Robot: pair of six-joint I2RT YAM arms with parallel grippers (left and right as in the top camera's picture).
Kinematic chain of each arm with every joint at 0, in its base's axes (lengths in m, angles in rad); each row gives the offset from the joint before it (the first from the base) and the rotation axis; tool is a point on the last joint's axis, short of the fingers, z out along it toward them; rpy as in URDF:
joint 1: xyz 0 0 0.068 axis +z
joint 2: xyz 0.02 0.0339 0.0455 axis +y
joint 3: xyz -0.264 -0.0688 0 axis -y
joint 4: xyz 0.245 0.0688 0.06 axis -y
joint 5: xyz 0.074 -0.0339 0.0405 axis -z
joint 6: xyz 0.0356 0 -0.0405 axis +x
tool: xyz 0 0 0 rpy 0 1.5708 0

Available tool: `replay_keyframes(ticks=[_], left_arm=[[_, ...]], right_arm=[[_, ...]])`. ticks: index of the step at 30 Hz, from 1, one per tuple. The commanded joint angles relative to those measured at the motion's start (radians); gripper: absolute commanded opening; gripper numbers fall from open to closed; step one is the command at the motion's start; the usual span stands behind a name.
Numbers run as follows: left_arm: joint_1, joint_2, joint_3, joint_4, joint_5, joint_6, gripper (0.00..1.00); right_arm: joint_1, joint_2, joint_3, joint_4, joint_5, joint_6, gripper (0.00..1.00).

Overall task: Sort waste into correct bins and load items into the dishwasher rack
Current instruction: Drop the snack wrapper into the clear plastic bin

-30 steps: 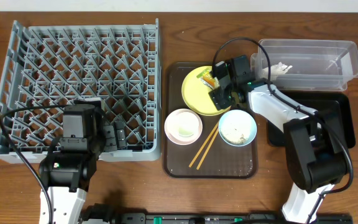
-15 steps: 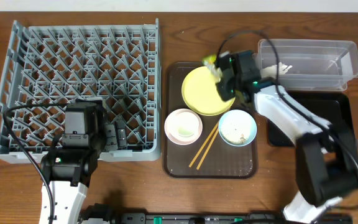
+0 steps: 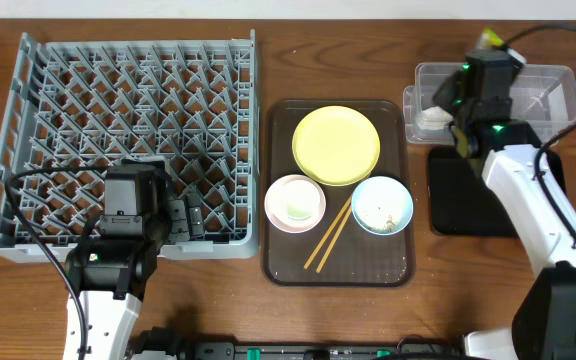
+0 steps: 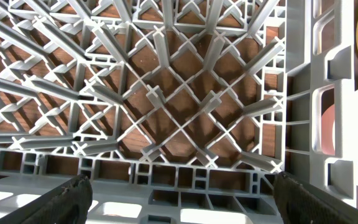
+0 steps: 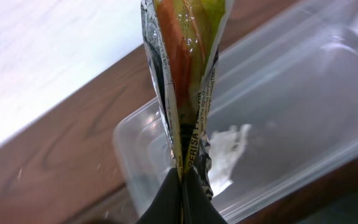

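On the brown bench, nearest to us, the left tool stands wide open over the near edge of the dishwasher rack and holds nothing. Further, we see the chopsticks, the pinkish-white bowl, the light blue bowl and the yellow plate on the brown tray. At the far right, the right tool is closed on the green-yellow wrapper, above the clear tub with the white paper in it.

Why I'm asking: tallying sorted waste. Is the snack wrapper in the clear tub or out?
Out: the snack wrapper is pinched in the shut right end effector by the clear tub.
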Motion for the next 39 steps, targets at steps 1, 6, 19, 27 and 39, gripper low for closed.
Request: replay_keyframes(ticks=[1, 6, 19, 27, 39], left_arm=[[0.004, 0.001, 0.025, -0.002, -0.004, -0.009, 0.94], [0.004, 0.001, 0.025, -0.002, -0.004, -0.009, 0.94], [0.004, 0.002, 0.025, -0.002, -0.004, -0.009, 0.95], [0.004, 0.002, 0.025, -0.002, -0.005, -0.009, 0.95], [0.004, 0.002, 0.025, -0.002, -0.004, -0.009, 0.95]], right_arm=[[-0.024, 0.04, 0.002, 0.011, 0.021, 0.135, 0.03], [-0.039, 0.067, 0.002, 0.042, 0.01, 0.096, 0.47], [-0.02, -0.02, 0.003, 0.018, -0.246, -0.287, 0.7], [0.071, -0.086, 0.002, -0.245, -0.482, -0.551, 0.75], [0.299, -0.083, -0.014, -0.589, -0.491, -0.561, 0.49]])
